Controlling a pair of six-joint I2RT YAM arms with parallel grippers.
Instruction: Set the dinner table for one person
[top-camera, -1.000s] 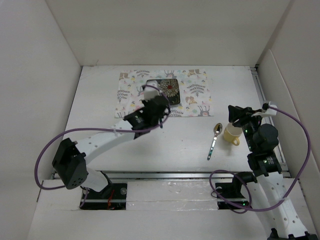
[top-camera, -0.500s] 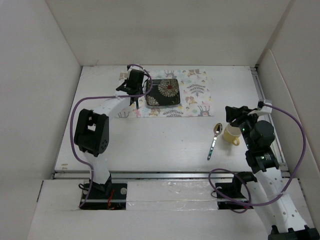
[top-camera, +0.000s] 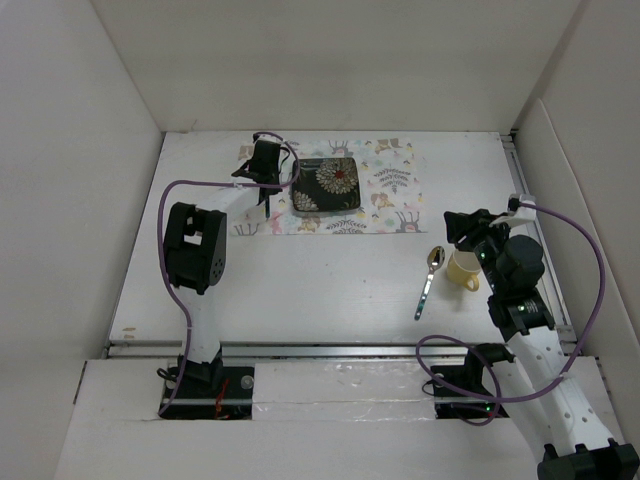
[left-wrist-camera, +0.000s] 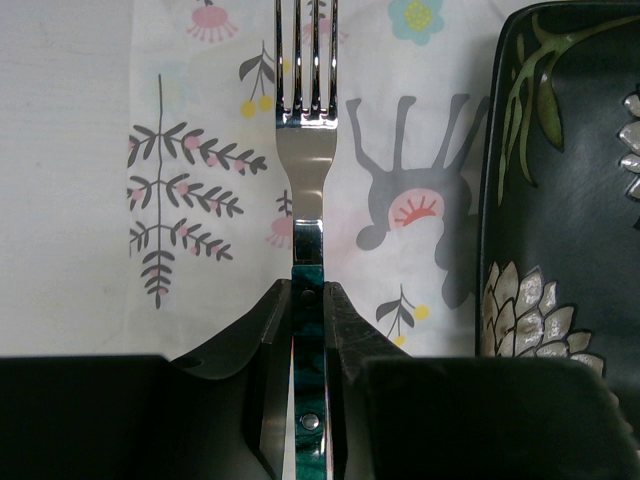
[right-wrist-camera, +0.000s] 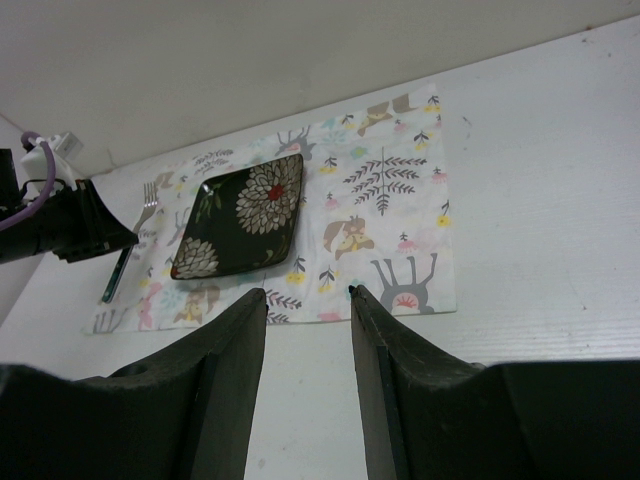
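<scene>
White desk (top-camera: 320, 290) takes up the whole floor of the enclosure, arm bases at its near edge. Left arm (top-camera: 195, 250) is folded up tall on the left and reaches to the far-left part of the desk. Left jaws are clamped on the teal handle of a fork (left-wrist-camera: 307, 150). Right arm (top-camera: 520, 290) stands on the right side. Right jaws sit over the far side of the mug, fingers parted by a narrow gap with nothing between them, facing across the desk toward the placemat. Patterned white placemat (top-camera: 390, 190) lies flat at the far centre of the desk, long side parallel to the far edge. Black square plate (top-camera: 327, 185) with a floral print sits on the placemat, at the mat's centre. Yellow mug (top-camera: 463, 268) stands upright on bare desk, right of the placemat and nearer the arms. Spoon (top-camera: 428, 280) lies on bare desk just left of the mug, bowl toward the far side, handle toward the near edge. The fork is over the placemat's left strip, just left of the plate and parallel to the plate's edge, tines pointing away from the left wrist camera. Cannot tell if it touches the mat.
</scene>
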